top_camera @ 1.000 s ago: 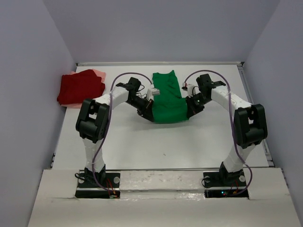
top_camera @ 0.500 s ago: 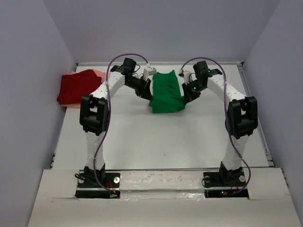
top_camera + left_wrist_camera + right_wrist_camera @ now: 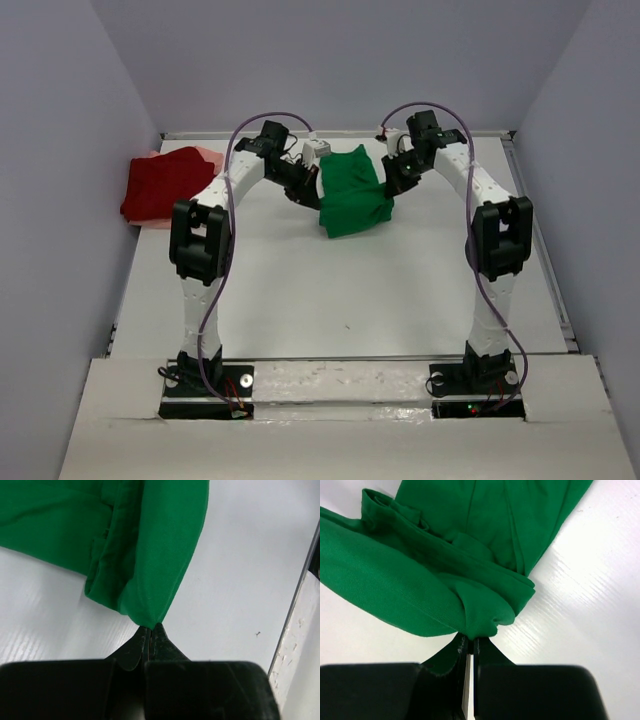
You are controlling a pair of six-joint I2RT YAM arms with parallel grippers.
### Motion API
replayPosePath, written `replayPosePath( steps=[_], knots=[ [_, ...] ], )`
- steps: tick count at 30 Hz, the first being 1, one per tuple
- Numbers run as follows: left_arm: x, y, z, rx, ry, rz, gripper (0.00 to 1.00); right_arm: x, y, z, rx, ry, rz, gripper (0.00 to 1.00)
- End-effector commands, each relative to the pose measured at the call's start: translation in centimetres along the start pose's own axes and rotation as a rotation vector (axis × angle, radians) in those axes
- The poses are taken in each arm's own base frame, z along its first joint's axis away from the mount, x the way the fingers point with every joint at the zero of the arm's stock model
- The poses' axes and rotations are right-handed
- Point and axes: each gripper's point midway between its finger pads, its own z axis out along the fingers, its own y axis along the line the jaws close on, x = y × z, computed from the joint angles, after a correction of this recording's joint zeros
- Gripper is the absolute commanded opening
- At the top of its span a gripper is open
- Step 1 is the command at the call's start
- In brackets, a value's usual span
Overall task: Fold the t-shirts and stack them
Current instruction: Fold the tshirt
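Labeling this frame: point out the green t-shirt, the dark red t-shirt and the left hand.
green t-shirt (image 3: 352,200): top view, middle of the cloth.
dark red t-shirt (image 3: 170,185): top view, centre of its top.
left hand (image 3: 151,628): left wrist view, fingertips pinching green cloth.

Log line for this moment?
left gripper, right gripper: shut on green t-shirt | red t-shirt: folded atop pink t-shirt, far left
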Motion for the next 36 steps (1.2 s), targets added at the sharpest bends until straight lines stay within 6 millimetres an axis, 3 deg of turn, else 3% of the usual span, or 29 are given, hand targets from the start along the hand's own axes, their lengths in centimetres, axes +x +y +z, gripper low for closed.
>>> replayPosePath(
  steps=[1, 10, 18, 29, 36],
  knots=[
    [-3.1, 1.1, -2.0, -0.099, -0.068, 0.033, 0.00, -2.2, -0.8, -0.8, 0.021, -0.055, -0.026, 0.00],
    [-6.0, 4.4, -3.4, -0.267, -0.123, 0.044, 0.00, -3.5, -2.0, 0.9, 0.025, -0.080, -0.035, 0.00],
    [-6.8, 7.2, -2.3, -0.321, -0.137, 0.018, 0.00, -5.8, -4.1, 1.5, 0.075, -0.140, -0.044, 0.00],
    [-8.1, 9.4, -2.0, -0.424, -0.172, 0.037, 0.00, -8.9, -5.9, 2.3, 0.125, -0.224, -0.080, 0.00],
    [-10.2, 10.9, -1.9, -0.520, -0.233, 0.082, 0.00, -10.0, -7.2, 3.6, 0.151, -0.262, -0.101, 0.00]
  ],
)
